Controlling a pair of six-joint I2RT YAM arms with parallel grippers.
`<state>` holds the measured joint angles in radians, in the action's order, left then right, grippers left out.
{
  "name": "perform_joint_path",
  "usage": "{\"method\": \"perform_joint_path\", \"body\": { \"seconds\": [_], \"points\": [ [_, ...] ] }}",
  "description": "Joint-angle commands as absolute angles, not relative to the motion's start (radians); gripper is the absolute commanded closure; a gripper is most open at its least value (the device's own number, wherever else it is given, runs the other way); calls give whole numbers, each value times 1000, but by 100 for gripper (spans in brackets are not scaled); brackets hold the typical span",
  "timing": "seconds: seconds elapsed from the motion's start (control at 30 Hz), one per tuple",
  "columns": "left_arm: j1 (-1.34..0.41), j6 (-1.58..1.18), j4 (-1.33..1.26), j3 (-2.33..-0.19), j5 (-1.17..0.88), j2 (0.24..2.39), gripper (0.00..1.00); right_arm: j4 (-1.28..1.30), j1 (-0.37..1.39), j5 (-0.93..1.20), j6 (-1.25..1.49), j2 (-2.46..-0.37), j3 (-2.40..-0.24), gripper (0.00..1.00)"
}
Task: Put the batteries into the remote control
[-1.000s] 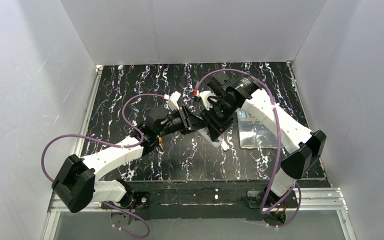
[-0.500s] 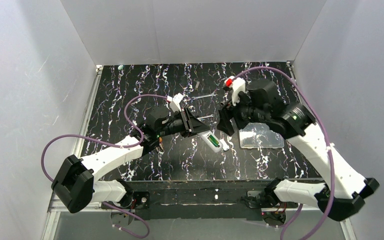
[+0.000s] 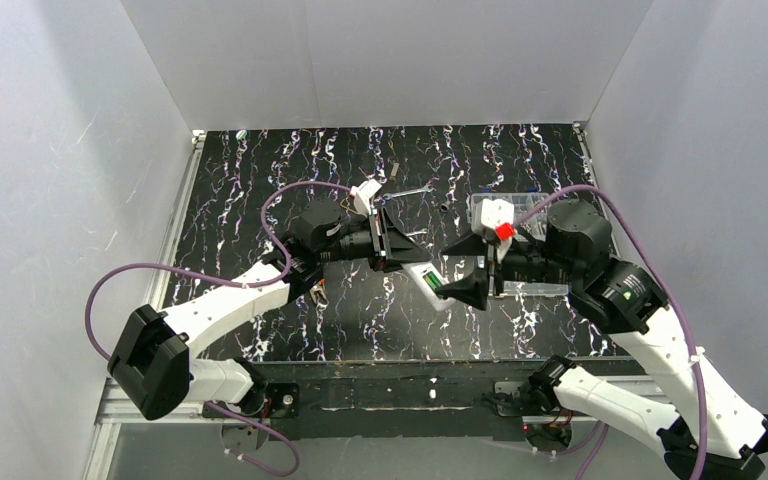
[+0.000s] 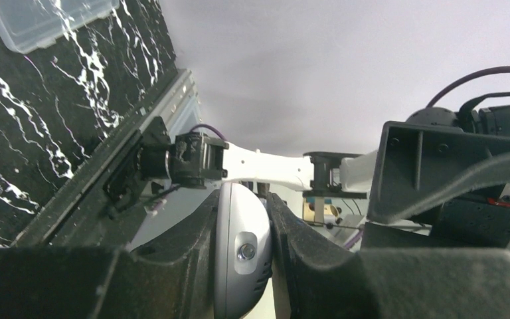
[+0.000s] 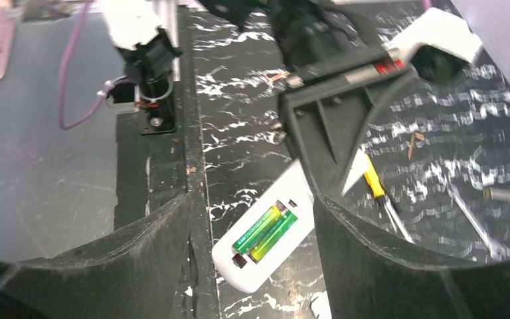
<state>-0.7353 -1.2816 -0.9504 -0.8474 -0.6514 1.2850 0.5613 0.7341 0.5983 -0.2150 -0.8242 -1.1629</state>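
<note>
The white remote control [image 3: 425, 277] is clamped at one end in my left gripper [image 3: 400, 252] and held off the table, back side up. Two green batteries [image 5: 265, 232] lie side by side in its open compartment. In the left wrist view the remote's rounded end [image 4: 242, 256] sits tight between the fingers of that gripper [image 4: 242, 222]. My right gripper [image 3: 450, 288] is open and empty, just right of the remote's free end. In the right wrist view the remote [image 5: 236, 266] lies between its spread fingers [image 5: 385, 266].
A clear plastic box [image 3: 530, 203] lies under my right arm; it also shows in the left wrist view [image 4: 40, 20]. A yellow-handled screwdriver [image 5: 372, 178] lies on the table below the left gripper. A thin metal rod [image 3: 412, 192] lies further back.
My right arm has swung from behind the remote round to its right side and lower, and its open gripper now faces the remote's free end. The left gripper still holds the remote, shifted slightly.
</note>
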Motion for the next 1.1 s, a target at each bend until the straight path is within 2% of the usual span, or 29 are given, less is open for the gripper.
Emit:
{"method": "perform_joint_path", "body": {
  "seconds": [0.0, 0.23, 0.47, 1.07],
  "points": [
    [-738, -1325, -1028, -888, -791, 1267, 100, 549, 733, 826, -378, -839, -1181, 26],
    [-738, -1262, -899, -879, -838, 1223, 100, 507, 676, 1013, -409, -890, -1153, 26],
    [-739, -1154, -746, -876, -793, 1163, 100, 545, 655, 1061, -488, -941, -1160, 30],
    [-739, -1216, -846, -850, -772, 1169, 100, 597, 653, 1199, -632, -950, -1081, 45]
  ]
}}
